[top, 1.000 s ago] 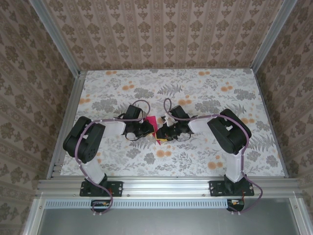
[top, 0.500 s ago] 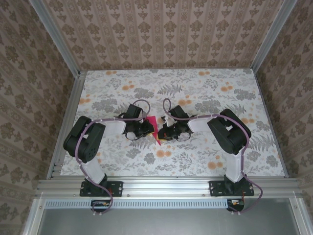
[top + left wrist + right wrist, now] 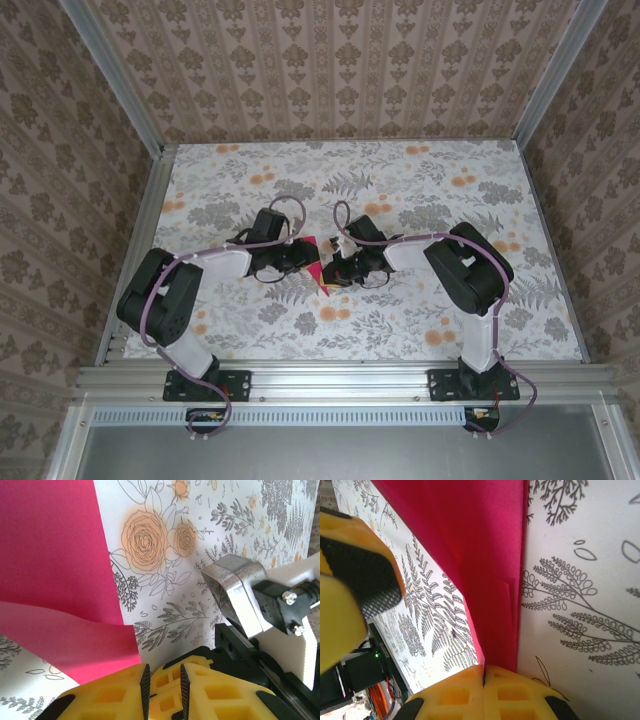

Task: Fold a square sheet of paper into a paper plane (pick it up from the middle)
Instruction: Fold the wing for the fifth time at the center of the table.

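The magenta-pink sheet of paper (image 3: 314, 260) lies folded into a narrow layered shape between the two grippers at mid-table, tapering to a point at its near end. My right gripper (image 3: 484, 672) is shut on the edge of the folded paper (image 3: 480, 555), whose layers run away from the jaws. From above, the right gripper (image 3: 331, 271) sits just right of the paper. My left gripper (image 3: 162, 672) stands slightly open with nothing between its pads; the paper (image 3: 50, 570) lies flat just right of it, one flap curling up. The left gripper (image 3: 296, 256) is at the paper's left side.
The table (image 3: 400, 320) wears a floral cloth with orange flower prints. Patterned walls and aluminium rails (image 3: 330, 375) box it in. The right gripper's body (image 3: 260, 600) is close ahead in the left wrist view, and a left finger (image 3: 362, 575) shows in the right wrist view.
The right gripper has closed on the paper. The left gripper has opened a little off the paper, and the left arm's elbow has swung down and to the left.
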Tool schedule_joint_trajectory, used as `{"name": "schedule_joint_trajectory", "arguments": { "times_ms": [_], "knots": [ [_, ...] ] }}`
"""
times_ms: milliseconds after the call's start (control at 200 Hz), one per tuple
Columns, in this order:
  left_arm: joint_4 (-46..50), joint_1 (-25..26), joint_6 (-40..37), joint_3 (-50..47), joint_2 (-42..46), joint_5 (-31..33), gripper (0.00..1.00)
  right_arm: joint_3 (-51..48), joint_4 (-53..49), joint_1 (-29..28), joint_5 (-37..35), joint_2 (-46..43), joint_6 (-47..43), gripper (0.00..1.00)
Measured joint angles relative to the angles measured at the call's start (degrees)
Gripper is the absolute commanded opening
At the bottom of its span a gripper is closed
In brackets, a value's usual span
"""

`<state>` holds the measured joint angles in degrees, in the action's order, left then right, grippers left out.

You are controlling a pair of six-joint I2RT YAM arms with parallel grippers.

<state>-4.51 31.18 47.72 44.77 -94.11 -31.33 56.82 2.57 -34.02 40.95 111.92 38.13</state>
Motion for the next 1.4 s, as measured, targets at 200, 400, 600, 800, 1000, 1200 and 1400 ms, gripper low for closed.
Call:
{"name": "schedule_joint_trajectory", "arguments": {
  "times_ms": [200, 400, 600, 800, 1000, 1200, 1400],
  "knots": [
    [-0.1, 0.7, 0.0, -1.3, -0.7, -0.2, 0.20, 0.0, 0.0, 0.0, 0.0, 0.0, 0.0, 0.00],
    [0.1, 0.7, 0.0, -1.3, -2.3, 0.5, 0.17, 0.0, -0.1, 0.0, -0.1, 0.0, -0.3, 0.00],
    [0.5, 0.7, -0.2, -1.3, -4.1, 1.4, 0.16, 0.0, -0.3, 0.0, -0.1, 0.1, -0.5, 0.00],
    [2.1, 0.7, -0.3, -0.3, -4.8, 2.0, 0.15, 0.0, -0.7, 0.0, -0.3, 0.1, -0.9, 0.00],
    [3.3, 1.0, -0.4, 0.3, -5.0, 2.6, 0.15, 0.0, -0.9, -0.1, -0.5, -0.1, -1.6, 0.11],
    [4.0, 1.1, -0.4, 0.4, -5.0, 3.1, 0.15, -1.4, -2.5, -0.2, -0.5, -2.5, -2.2, 0.13],
    [4.3, 1.1, -0.4, 0.6, -5.0, 3.2, 0.15, -2.5, -3.2, -0.4, -0.5, -3.7, -2.4, 0.09]
  ]
}}
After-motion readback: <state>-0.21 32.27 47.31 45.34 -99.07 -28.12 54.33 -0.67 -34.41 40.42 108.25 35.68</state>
